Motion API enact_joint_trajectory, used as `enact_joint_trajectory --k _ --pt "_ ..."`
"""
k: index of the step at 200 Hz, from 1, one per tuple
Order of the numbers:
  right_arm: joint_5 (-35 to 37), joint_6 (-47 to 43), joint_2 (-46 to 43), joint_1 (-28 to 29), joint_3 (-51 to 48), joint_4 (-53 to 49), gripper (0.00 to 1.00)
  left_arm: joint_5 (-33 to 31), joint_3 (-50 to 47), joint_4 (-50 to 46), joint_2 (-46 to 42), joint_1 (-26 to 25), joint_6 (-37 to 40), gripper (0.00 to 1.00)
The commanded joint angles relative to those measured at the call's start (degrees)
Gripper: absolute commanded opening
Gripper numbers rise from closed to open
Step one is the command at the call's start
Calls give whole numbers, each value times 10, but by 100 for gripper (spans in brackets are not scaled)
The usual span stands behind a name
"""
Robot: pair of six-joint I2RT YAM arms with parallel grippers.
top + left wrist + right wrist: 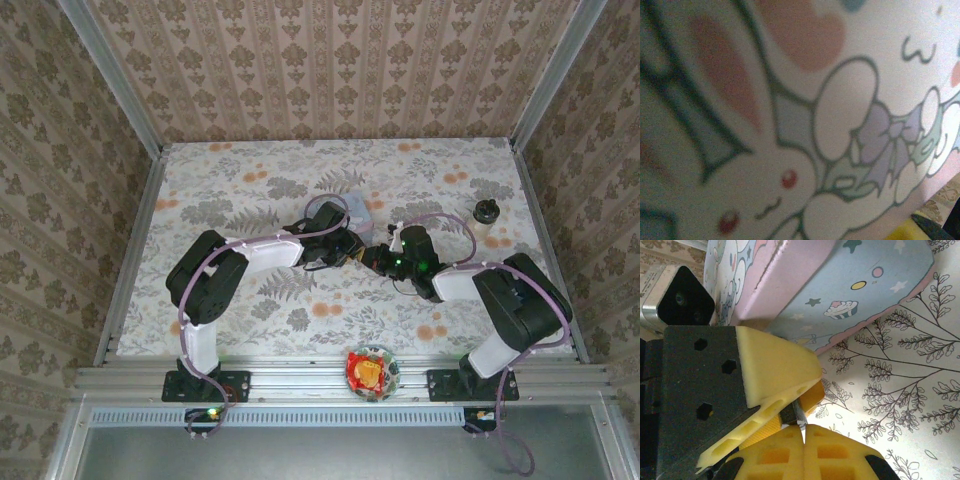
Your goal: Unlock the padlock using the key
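One floral table (250,185) carries the pale blue tin (358,208), which the left wrist view shows printed with a rabbit. Just beside the tin, on the side nearer the arm bases, we find both grippers tip to tip. The left gripper (815,382) pinches a small dark block, the padlock (788,414), between its yellow fingers. The right gripper (804,437) presses its pads together on a thin silvery sliver, the key (801,421), whose tip lies right against the padlock.
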Motion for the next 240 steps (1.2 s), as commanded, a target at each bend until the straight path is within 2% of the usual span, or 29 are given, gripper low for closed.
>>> enact_joint_trajectory --k 1,38,64,123,180,240 --pt "78 27 18 -2 43 77 0 148 -18 -37 1 -36 -38 18" --pt "82 12 15 2 41 61 5 146 -32 -14 1 -35 -48 18" --pt "83 1 0 4 30 43 17 140 -42 -4 0 -33 -57 18" --pt "91 -13 -62 6 -7 14 37 129 -55 -8 -3 -20 -61 18" --pt "123 -19 -150 12 -45 -37 38 130 -58 -1 13 -11 -64 21" --pt "134 -17 -135 34 -59 -18 39 139 -51 5 22 -11 -64 23"
